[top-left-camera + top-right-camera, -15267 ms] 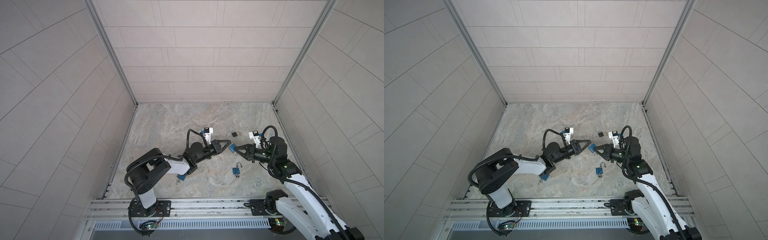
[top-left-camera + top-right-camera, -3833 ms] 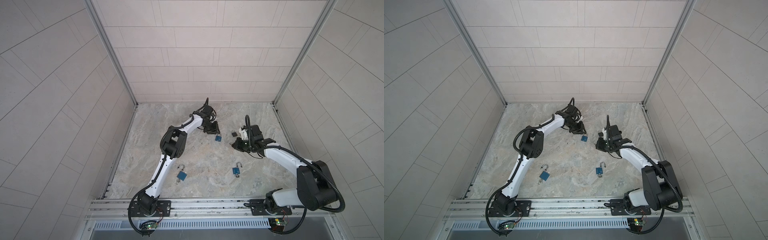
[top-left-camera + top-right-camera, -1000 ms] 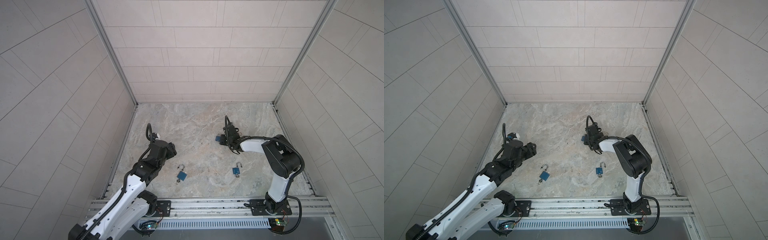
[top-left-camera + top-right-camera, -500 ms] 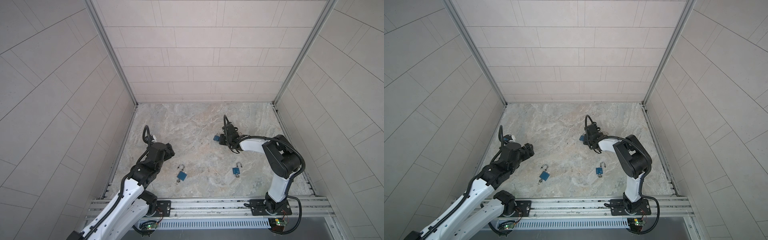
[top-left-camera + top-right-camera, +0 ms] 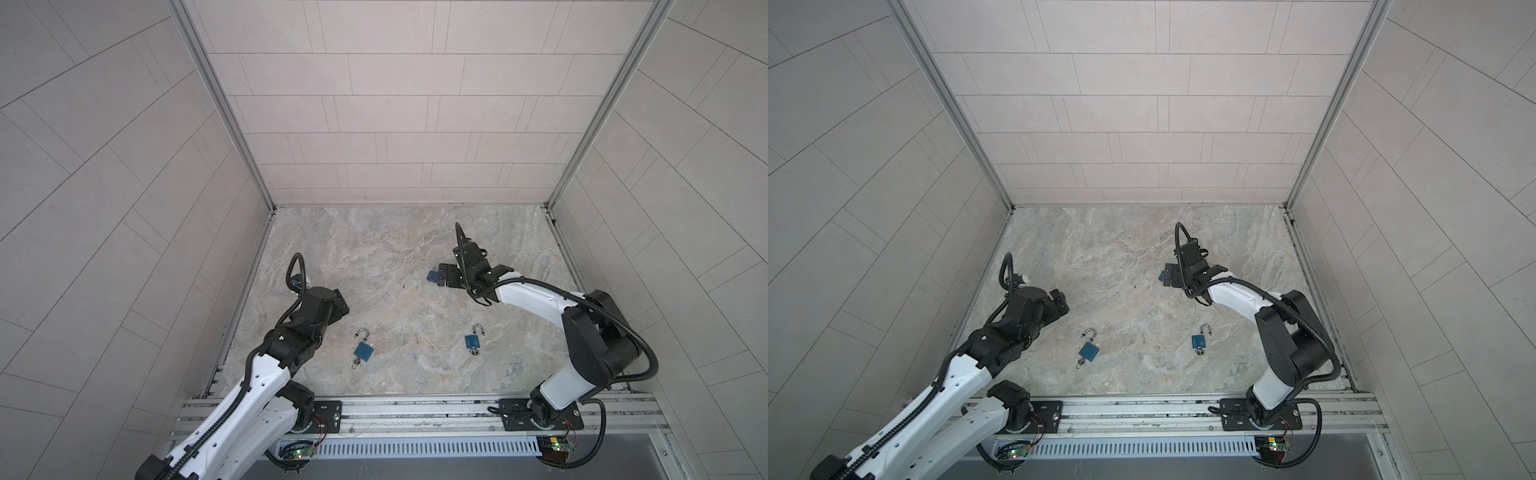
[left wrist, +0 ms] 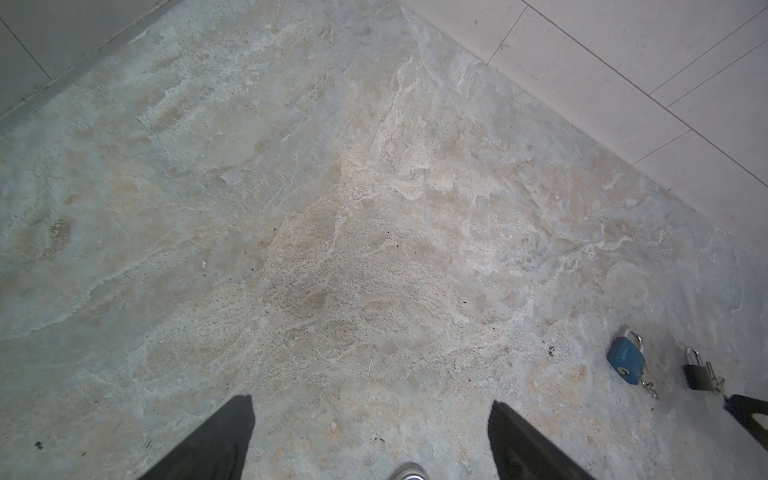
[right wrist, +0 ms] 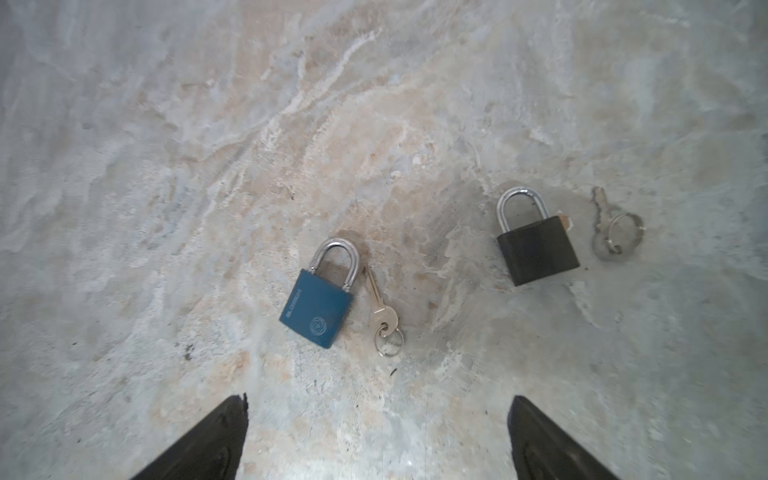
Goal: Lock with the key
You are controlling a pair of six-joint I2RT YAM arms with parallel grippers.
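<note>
The floor (image 5: pixel 395 257) across the middle of both top views reads as stone: veined grey and tan, matt, rough-grained. Above it the walls (image 5: pixel 374 116) are pale tiles, matt and faintly speckled. In the right wrist view the blue lock (image 7: pixel 316 307) shows a painted satin body with a stamped mark, and its shackle (image 7: pixel 336 253) is bright polished metal. Beside it, the brass key (image 7: pixel 381 309) has a yellowish sheen and hangs on a thin steel ring (image 7: pixel 388 340). The black lock (image 7: pixel 538 249) is dull and matt, the grey key (image 7: pixel 602 216) tarnished metal. On the right gripper (image 7: pixel 378 398), the fingers (image 7: pixel 208 440) are matt black, plastic by the look. At the lower right of a top view the arm shells (image 5: pixel 528 295) are glossy white. Along the bottom, the rail (image 5: pixel 415 409) is brushed aluminium.
</note>
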